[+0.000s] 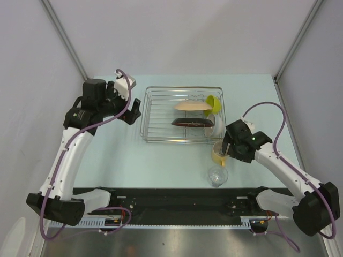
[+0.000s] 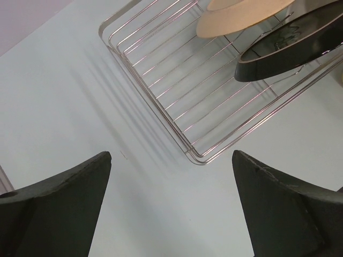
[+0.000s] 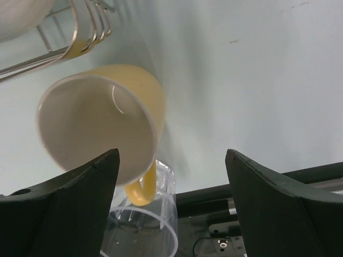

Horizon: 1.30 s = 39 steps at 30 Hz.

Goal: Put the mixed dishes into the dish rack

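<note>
Right wrist view: right gripper (image 3: pixel 171 155) stood spread, mug (image 3: pixel 102 123) rim beside one finger, glass (image 3: pixel 147 227) near, rack (image 3: pixel 88 27) edge just beyond. Left gripper (image 2: pixel 171 154) hung spread over bare table (image 2: pixel 64 96) beside the rack corner.

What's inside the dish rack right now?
Inside the dish rack: tan plate, dark-rimmed plate, lime-green bowl, white bowl, all toward its right end. Whatever sits under the plates is covered.

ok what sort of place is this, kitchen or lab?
Most likely a lab test cell, not a kitchen: blank white panel walls on metal posts, a pale table with the left arm and right arm bolted at its near edge, and a wire rack staged on it.
</note>
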Each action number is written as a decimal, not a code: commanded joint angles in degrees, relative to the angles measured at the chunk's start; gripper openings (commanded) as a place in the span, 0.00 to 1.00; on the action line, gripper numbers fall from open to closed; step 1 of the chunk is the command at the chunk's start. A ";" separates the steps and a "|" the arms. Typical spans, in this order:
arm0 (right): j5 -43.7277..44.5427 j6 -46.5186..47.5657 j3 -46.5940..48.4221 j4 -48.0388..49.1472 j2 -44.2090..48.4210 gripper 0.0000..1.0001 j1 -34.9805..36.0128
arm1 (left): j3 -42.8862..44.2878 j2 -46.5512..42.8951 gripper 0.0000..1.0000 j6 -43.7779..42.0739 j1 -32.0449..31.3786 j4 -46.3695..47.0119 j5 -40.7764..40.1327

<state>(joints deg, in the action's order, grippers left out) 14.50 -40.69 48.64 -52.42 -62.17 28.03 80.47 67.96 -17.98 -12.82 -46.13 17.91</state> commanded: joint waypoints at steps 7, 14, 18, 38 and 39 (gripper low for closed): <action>5.01 -3.08 -3.81 8.38 -5.67 0.75 0.18 | 0.65 -3.01 1.00 0.84 0.25 -1.15 -0.68; 4.05 -3.87 -6.45 12.87 -6.91 0.69 0.53 | 2.42 -2.66 1.00 1.89 0.25 -2.56 0.37; 4.13 -3.96 -6.98 13.31 -6.21 0.43 1.24 | 2.15 -3.19 1.00 2.68 0.25 -2.74 0.55; 1.67 -0.98 -1.63 6.64 12.15 0.00 -1.57 | 1.71 -6.44 1.00 4.09 0.25 -2.03 -0.69; 0.45 -0.80 -0.49 6.11 13.38 0.00 -1.92 | 1.97 -6.01 1.00 4.44 0.25 -2.03 -0.51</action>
<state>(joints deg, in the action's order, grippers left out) 16.95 -42.46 41.08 -45.41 -55.00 27.24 80.47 62.43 -16.19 -12.82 -49.39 17.67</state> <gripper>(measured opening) 0.207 0.996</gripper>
